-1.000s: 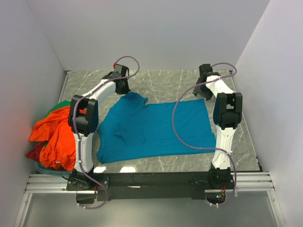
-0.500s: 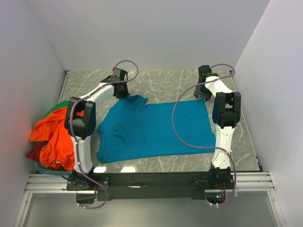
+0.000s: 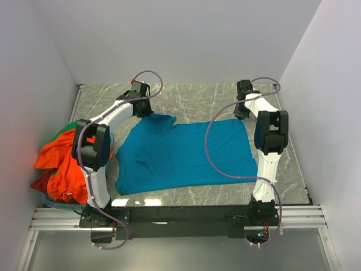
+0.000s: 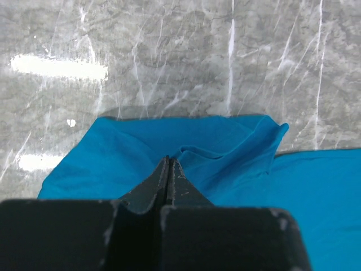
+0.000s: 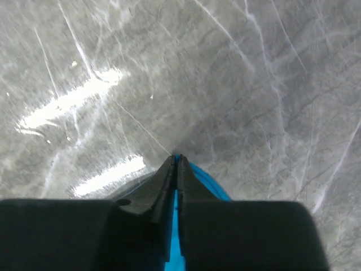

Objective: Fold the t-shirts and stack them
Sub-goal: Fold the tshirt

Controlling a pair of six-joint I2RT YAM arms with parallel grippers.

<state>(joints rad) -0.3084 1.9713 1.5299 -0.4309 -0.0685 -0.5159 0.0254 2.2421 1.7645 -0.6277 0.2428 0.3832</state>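
Observation:
A teal t-shirt (image 3: 186, 152) lies spread flat on the grey marble table (image 3: 197, 96). My left gripper (image 3: 143, 109) sits at its far left corner. In the left wrist view the jaws (image 4: 168, 160) are pressed together, and the teal cloth (image 4: 101, 164) bunches into a ridge at their tips. My right gripper (image 3: 242, 114) is at the shirt's far right corner. In the right wrist view it (image 5: 176, 156) is shut, with a strip of the teal cloth (image 5: 212, 187) caught between the fingers.
A heap of t-shirts lies at the table's left edge against the white wall: orange (image 3: 65, 161) on top, green (image 3: 70, 127) behind, red (image 3: 40, 182) low. White walls close in the left, back and right. A metal rail (image 3: 180, 217) runs along the front.
My right gripper has closed on the shirt's far right corner. The left arm's elbow has swung left and its gripper has shifted slightly, still shut.

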